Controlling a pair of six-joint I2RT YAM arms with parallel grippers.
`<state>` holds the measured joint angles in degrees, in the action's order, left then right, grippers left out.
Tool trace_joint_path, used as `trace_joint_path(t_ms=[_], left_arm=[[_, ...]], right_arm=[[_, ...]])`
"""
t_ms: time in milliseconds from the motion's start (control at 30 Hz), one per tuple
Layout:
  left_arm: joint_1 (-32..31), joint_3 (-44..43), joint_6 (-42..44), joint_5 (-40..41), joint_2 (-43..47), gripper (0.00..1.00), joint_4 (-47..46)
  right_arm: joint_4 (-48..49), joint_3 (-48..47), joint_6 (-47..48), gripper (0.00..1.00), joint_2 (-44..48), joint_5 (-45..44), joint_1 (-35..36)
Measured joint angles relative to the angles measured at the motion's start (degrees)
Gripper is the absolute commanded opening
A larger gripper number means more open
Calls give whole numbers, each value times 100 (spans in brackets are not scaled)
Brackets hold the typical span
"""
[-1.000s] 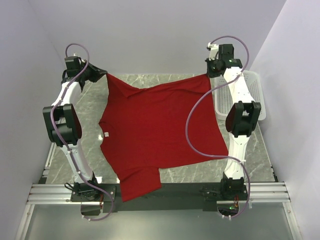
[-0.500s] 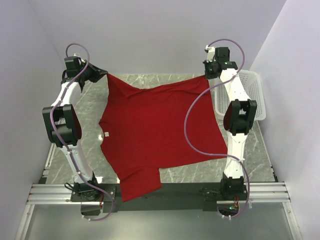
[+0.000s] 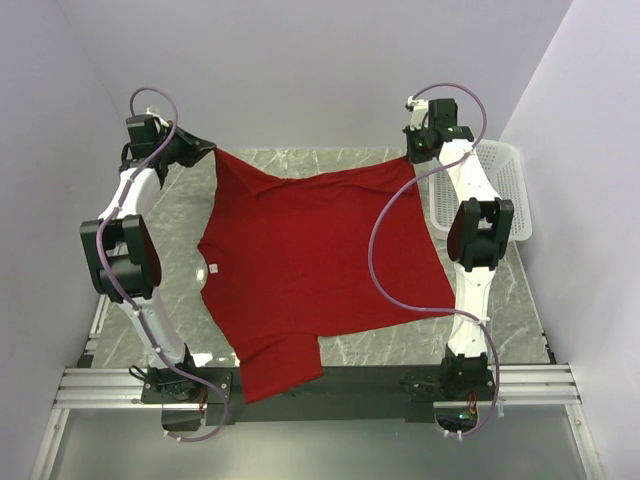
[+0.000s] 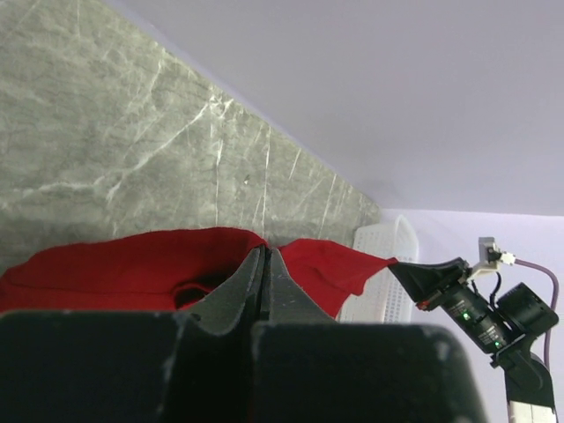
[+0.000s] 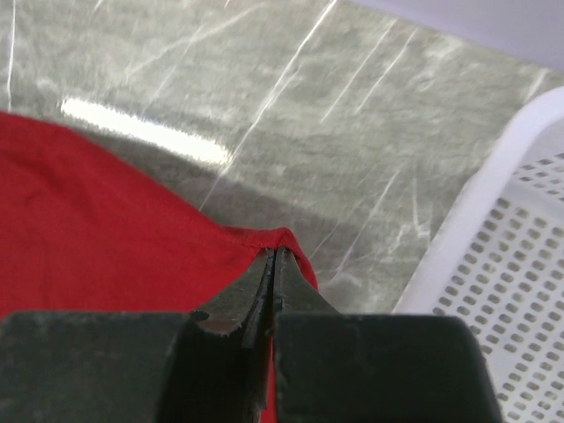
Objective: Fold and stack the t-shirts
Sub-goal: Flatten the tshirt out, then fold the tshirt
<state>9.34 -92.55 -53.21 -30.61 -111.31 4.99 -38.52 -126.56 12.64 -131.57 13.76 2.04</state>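
RISK | left pincer [image 4: 266, 253] and right pincer [image 5: 275, 253] each pinch 1 thin t-shirt [image 3: 310, 260] edge | pull harder and you could lose it

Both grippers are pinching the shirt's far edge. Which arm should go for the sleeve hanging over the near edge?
Probably left. The sleeve droops beside the left arm's base, far from the right's. Left gripper and right gripper both clamp the t-shirt, so it must release first.

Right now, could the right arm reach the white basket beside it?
Probably yes: the basket lies just beside the right gripper with nothing between, but that gripper is shut on the t-shirt corner, so it would drag cloth along.
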Motion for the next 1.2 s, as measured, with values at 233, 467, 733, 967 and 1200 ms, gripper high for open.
trace_joint_path(t_ms=[233, 467, 733, 967, 1200], left_arm=[[2, 339, 2, -37, 271, 0, -63], [2, 540, 31, -63, 297, 0, -81], [2, 1012, 63, -109, 634, 0, -109], [2, 1248, 66, -164, 883, 0, -177], [2, 1390, 63, -214, 922, 0, -179]], right_arm=[[-7, 138, 122, 0, 46, 199, -2], [-11, 361, 319, 0, 271, 586, -22], [-83, 514, 619, 0, 575, 887, -120], [-282, 699, 787, 0, 601, 1141, -136], [-378, 957, 793, 0, 610, 1158, -136]])
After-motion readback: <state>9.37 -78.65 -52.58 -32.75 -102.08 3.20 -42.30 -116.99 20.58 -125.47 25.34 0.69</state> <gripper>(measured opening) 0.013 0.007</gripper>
